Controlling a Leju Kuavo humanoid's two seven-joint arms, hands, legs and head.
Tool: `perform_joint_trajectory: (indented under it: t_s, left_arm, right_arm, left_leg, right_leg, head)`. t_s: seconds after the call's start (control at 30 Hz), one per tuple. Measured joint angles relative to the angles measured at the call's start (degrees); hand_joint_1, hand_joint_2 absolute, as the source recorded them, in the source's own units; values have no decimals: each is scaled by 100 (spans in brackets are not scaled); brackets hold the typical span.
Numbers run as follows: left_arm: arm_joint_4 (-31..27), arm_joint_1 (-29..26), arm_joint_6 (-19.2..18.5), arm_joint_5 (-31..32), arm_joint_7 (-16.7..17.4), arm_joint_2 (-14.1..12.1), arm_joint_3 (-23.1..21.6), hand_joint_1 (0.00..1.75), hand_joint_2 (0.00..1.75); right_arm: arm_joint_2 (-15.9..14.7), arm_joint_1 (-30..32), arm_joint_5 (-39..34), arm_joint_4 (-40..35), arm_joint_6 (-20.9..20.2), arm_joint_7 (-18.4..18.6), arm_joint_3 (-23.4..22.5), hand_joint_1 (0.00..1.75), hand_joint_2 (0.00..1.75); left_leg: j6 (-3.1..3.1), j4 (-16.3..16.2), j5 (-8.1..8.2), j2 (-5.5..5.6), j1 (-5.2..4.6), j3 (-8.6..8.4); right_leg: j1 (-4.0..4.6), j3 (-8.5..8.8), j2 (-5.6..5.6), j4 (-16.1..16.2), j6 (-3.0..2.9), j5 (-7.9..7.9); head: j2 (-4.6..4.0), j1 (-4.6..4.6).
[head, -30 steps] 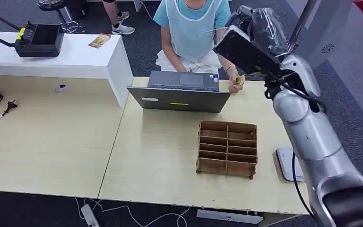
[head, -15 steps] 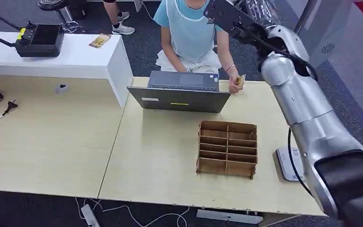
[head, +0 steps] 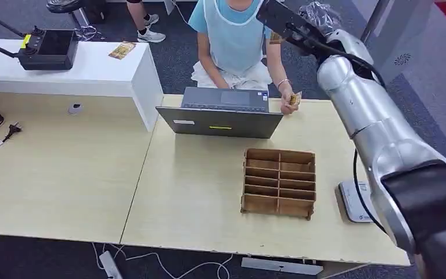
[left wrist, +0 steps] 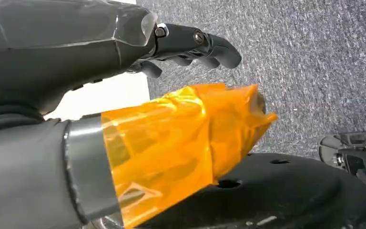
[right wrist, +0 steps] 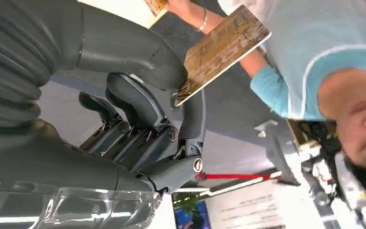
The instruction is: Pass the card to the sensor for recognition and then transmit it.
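Pinching the card (right wrist: 221,47) at its edge, right hand (right wrist: 152,119) fingers (right wrist: 190,112) hold it.

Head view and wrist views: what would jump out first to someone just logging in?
The right arm sweeps up the right side of the head view, its right hand raised toward the seated person and pinching a brown patterned card. That person holds a second card beside the laptop. A wooden divider box sits mid-table.
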State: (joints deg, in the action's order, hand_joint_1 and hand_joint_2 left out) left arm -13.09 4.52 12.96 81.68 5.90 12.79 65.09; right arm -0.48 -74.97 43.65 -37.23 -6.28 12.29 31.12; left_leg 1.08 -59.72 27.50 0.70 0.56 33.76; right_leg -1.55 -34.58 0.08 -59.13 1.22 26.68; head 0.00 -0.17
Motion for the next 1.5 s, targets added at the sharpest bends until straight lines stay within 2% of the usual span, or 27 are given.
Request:
perform_joint_trajectory:
  t_s: [0.1, 0.57, 1.43, 1.47, 1.5]
  left_arm:
    - [0, 1, 0, 7, -33, 0, -11, 0, 0]
    - [0, 1, -22, 66, -33, -2, -151, 0, 0]
    - [0, 1, -22, 76, -22, -2, -238, 0, 0]
    - [0, 1, -22, 76, -20, -2, -241, 0, 0]
    - [0, 0, -22, 79, -18, -2, -241, 0, 0]
  right_arm:
    - [55, -95, 61, 349, -189, -145, 9, 175, 175]
    - [101, -135, -30, 1122, -206, -69, -77, 175, 175]
    - [66, -164, 142, 1369, -198, 32, -157, 175, 175]
    - [66, -166, 145, 1369, -198, 32, -157, 66, 175]
    - [66, -166, 153, 1369, -198, 32, -157, 0, 175]
  left_leg:
    - [0, 0, 0, 0, 0, -1]
    - [1, -1, 0, -1, 0, -2]
    - [2, -1, -1, -2, 1, -3]
    - [2, -1, -1, -2, 1, -3]
    - [2, -1, -1, -2, 1, -3]
  right_leg:
    - [1, 0, 0, 0, 0, 0]
    - [1, -2, 1, 0, 0, 0]
    - [2, -2, 3, 0, -1, -1]
    - [2, -2, 3, 0, -1, -1]
    - [2, -2, 3, 0, -1, -1]
  head:
    - [0, 2]
    - [0, 2]
    - [0, 2]
    - [0, 2]
    - [0, 2]
